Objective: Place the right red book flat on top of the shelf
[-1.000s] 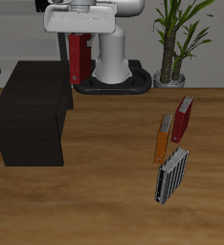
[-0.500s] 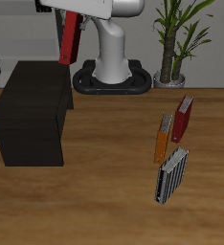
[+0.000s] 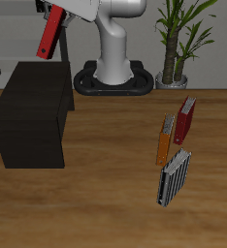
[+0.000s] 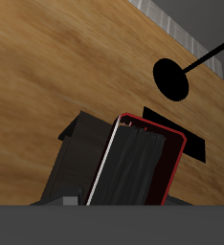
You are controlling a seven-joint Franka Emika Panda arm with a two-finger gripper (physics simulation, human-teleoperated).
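The gripper (image 3: 62, 10) stays clamped on the right red book (image 3: 49, 34), which has swung from upright to a slant and moved out above the shelf (image 3: 33, 111), so laying it flat looks close. Both views show the book (image 4: 143, 163) hanging over the shelf's top (image 4: 76, 144); the exterior view adds the darker red book (image 3: 185, 119) far off.

The gripper (image 3: 59, 10) is running off the exterior view's edge at eleven o'clock, so its fingers cannot be made out. The red book (image 3: 50, 35) is losing its upper end there behind the gripper. In the wrist view, the red book (image 4: 138, 163) is hiding part of the shelf (image 4: 74, 153), and a grey band is cutting both off.
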